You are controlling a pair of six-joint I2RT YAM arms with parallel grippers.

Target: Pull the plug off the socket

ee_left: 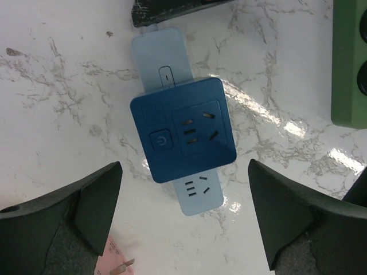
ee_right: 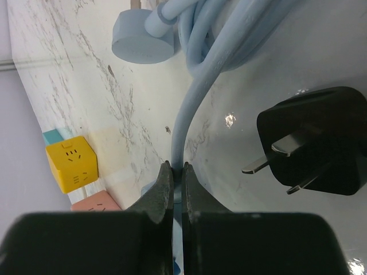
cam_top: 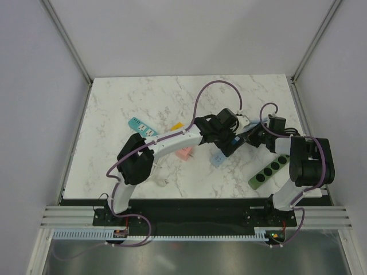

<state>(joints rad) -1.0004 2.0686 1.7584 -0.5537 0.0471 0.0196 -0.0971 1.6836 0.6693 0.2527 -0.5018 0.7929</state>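
Dark-blue plug [ee_left: 183, 129] centre frame in left wrist view, seated on pale socket [ee_left: 156, 56]. Left jaws wide open either side, not touching. Right jaws pinched shut on pale cable [ee_right: 188, 112], likely anchoring. Pre-grasp step. Next: drop, close squarely on plug, pull straight off.

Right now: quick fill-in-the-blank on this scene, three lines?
The left claw is wide ___ over the adapter.
The right claw is shut on a light blue ___.
The cube beside the pink block is ___.
Missing: open; cable; yellow.
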